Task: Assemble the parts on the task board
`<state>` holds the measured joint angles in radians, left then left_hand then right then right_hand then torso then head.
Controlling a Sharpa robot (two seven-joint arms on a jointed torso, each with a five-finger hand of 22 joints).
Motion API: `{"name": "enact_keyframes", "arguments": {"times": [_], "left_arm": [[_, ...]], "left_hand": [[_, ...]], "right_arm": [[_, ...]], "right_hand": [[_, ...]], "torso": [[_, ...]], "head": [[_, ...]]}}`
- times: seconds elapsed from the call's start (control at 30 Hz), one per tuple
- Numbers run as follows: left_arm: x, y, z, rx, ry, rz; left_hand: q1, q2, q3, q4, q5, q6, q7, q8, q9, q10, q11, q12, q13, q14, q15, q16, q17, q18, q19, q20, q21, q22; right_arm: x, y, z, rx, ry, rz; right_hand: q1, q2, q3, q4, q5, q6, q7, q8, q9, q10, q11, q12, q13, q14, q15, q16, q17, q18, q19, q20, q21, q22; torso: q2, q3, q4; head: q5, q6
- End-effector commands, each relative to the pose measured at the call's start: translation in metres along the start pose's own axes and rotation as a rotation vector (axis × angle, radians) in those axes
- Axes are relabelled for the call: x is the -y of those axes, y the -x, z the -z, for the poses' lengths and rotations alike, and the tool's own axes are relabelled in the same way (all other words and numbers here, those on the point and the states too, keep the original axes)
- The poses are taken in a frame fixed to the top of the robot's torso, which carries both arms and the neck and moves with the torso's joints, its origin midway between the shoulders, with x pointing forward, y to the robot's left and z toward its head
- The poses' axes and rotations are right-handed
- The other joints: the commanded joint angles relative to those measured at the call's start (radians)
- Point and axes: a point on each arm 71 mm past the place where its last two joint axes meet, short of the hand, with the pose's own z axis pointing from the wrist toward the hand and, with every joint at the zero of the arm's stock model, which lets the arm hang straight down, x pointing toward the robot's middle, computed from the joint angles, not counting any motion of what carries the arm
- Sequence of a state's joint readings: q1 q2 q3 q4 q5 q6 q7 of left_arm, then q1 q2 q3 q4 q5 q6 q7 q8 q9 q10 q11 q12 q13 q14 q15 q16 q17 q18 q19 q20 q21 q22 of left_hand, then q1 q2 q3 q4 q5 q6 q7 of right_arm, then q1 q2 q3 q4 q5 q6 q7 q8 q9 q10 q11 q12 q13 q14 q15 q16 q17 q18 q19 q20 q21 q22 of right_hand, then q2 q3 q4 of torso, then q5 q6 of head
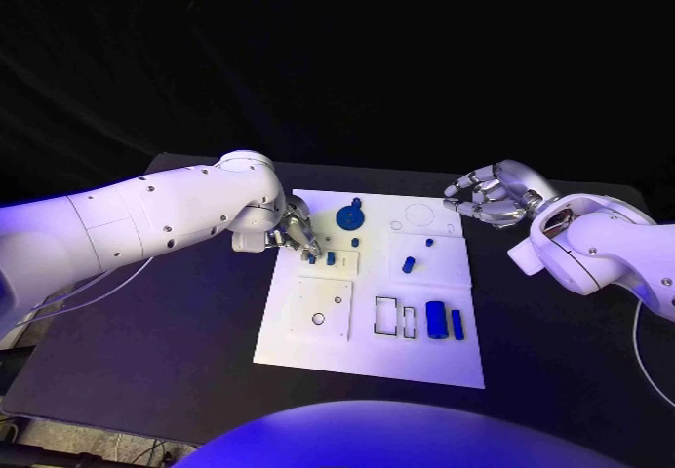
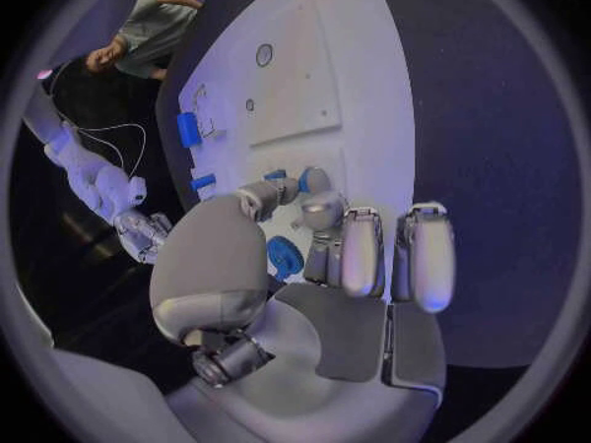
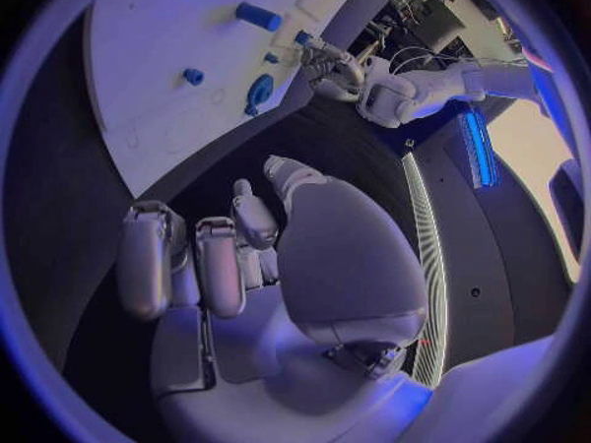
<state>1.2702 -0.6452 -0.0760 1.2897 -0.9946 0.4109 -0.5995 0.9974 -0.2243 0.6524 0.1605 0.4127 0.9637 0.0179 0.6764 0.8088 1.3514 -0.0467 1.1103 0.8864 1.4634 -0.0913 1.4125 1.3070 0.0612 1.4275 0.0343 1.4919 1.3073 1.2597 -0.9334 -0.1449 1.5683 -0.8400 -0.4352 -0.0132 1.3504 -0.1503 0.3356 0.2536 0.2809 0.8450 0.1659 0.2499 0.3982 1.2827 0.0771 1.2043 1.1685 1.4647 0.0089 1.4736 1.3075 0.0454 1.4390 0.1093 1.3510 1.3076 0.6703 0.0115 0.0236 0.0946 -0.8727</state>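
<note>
While the silver many-fingered left hand reaches down at the white rectangular task board in the head view, its fingertips meet two small blue plastic pegs at about ten o'clock on the board, so the step in hand looks like seating one of these. A round blue knobbed part lies at eleven o'clock, a short blue block near the centre, and two upright blue bars at four o'clock beside empty slots. The right hand hovers off the board's one o'clock corner, fingers curled on nothing. From the left wrist, the left hand appears to pinch a blue piece at its fingertips, though I cannot tell for sure. From the right wrist, the right hand holds nothing. Next the left hand lets go and draws back.
</note>
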Motion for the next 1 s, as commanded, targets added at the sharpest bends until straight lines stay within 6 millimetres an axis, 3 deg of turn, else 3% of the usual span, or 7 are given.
{"name": "enact_keyframes", "arguments": {"times": [0.03, 0.33, 0.4, 0.53, 0.8, 0.97, 1.0], "left_arm": [[-0.001, -0.008, -0.004, -0.032, 0.012, -0.005], [-0.007, -0.003, -0.001, 0.023, -0.001, 0.032], [-0.009, -0.002, 0.001, 0.045, -0.014, 0.056], [-0.012, 0.004, 0.006, 0.103, -0.041, 0.119], [-0.019, 0.012, 0.014, 0.167, -0.092, 0.242], [-0.019, 0.017, 0.018, 0.23, -0.144, 0.268], [-0.018, 0.018, 0.019, 0.247, -0.169, 0.269]], "left_hand": [[-0.008, 0.0, -0.011, 0.004, -0.007, 0.006, 0.002, -0.008, 0.002, -0.003, -0.001, 0.005, 0.001, 0.044, -0.006, -0.002, 0.001, -0.017, 0.007, 0.001, -0.003, 0.088], [-0.021, -0.018, -0.146, 0.084, -0.014, 0.016, 0.005, -0.029, 0.018, -0.01, 0.002, -0.004, -0.01, 0.044, -0.004, -0.002, 0.002, -0.016, 0.005, -0.001, -0.006, 0.085], [-0.02, -0.017, -0.17, 0.1, -0.042, 0.017, 0.006, -0.033, 0.02, -0.012, 0.002, -0.008, -0.015, 0.044, -0.004, -0.002, 0.002, -0.017, 0.007, -0.001, -0.006, 0.087], [-0.012, -0.009, -0.251, 0.131, -0.183, 0.003, 0.014, -0.059, 0.026, -0.031, 0.01, -0.03, -0.048, 0.044, 0.001, -0.002, 0.001, -0.013, -0.004, -0.001, -0.014, 0.073], [0.0, 0.015, -0.348, 0.132, -0.202, -0.049, 0.041, -0.126, 0.0, -0.088, 0.032, -0.089, -0.137, 0.042, 0.019, -0.004, -0.001, 0.001, -0.047, 0.005, -0.048, 0.017], [0.044, 0.036, -0.415, 0.132, -0.196, -0.085, 0.061, -0.163, -0.025, -0.152, 0.05, -0.148, -0.231, 0.04, 0.033, -0.005, -0.003, 0.016, -0.096, 0.016, -0.089, -0.05], [0.063, 0.041, -0.427, 0.132, -0.19, -0.099, 0.068, -0.169, -0.032, -0.187, 0.057, -0.182, -0.28, 0.038, 0.039, -0.008, -0.008, 0.025, -0.124, 0.02, -0.112, -0.087]], "right_arm": [[-0.001, -0.001, 0.0, -0.002, 0.014, 0.005], [0.0, 0.0, 0.001, 0.001, 0.013, 0.005], [0.0, 0.0, 0.001, 0.002, 0.013, 0.005], [0.0, 0.001, 0.001, 0.006, 0.012, 0.005], [0.001, 0.002, 0.001, 0.009, 0.011, 0.005], [0.001, 0.002, 0.001, 0.01, 0.009, 0.005], [0.001, 0.002, 0.001, 0.011, 0.009, 0.005]], "right_hand": [[-0.009, -0.003, 0.003, 0.001, 0.003, -0.01, -0.001, 0.004, 0.001, -0.007, 0.0, -0.006, -0.002, 0.055, -0.007, -0.005, 0.044, 0.013, -0.008, -0.002, -0.004, 0.113], [-0.01, -0.003, 0.003, 0.001, 0.003, -0.01, -0.001, 0.004, 0.001, -0.008, 0.0, -0.007, -0.002, 0.055, -0.007, -0.006, 0.043, 0.013, -0.009, -0.002, -0.006, 0.112], [-0.012, -0.003, 0.003, 0.003, 0.001, -0.011, -0.001, 0.004, 0.001, -0.009, 0.0, -0.009, -0.004, 0.055, -0.007, -0.007, 0.041, 0.014, -0.011, -0.002, -0.008, 0.11], [-0.013, -0.003, 0.003, 0.003, 0.001, -0.012, 0.0, 0.004, 0.001, -0.011, 0.0, -0.011, -0.007, 0.054, -0.007, -0.007, 0.04, 0.014, -0.011, -0.002, -0.009, 0.11], [-0.013, -0.003, 0.003, 0.003, 0.001, -0.012, 0.0, 0.004, 0.001, -0.011, 0.0, -0.011, -0.007, 0.054, -0.007, -0.007, 0.04, 0.014, -0.011, -0.002, -0.009, 0.11], [-0.015, -0.003, 0.002, 0.005, 0.0, -0.013, 0.0, 0.004, 0.001, -0.012, 0.0, -0.011, -0.007, 0.054, -0.007, -0.009, 0.038, 0.014, -0.012, -0.002, -0.01, 0.11], [-0.015, -0.003, 0.002, 0.005, 0.0, -0.013, 0.0, 0.004, 0.001, -0.012, 0.0, -0.011, -0.007, 0.054, -0.007, -0.009, 0.038, 0.014, -0.012, -0.002, -0.01, 0.11]], "torso": [[0.001, 0.0002, -0.0008], [0.001, -0.0007, -0.0006], [0.001, -0.0005, -0.0002], [0.0, -0.0006, 0.0002], [0.001, -0.0007, 0.0], [0.001, -0.001, 0.0004], [0.001, -0.0011, 0.0005]], "head": [[0.0, 0.0], [-0.003, 0.0], [-0.004, 0.0], [-0.005, 0.0], [-0.007, 0.0], [-0.011, 0.0], [-0.012, 0.0]]}}
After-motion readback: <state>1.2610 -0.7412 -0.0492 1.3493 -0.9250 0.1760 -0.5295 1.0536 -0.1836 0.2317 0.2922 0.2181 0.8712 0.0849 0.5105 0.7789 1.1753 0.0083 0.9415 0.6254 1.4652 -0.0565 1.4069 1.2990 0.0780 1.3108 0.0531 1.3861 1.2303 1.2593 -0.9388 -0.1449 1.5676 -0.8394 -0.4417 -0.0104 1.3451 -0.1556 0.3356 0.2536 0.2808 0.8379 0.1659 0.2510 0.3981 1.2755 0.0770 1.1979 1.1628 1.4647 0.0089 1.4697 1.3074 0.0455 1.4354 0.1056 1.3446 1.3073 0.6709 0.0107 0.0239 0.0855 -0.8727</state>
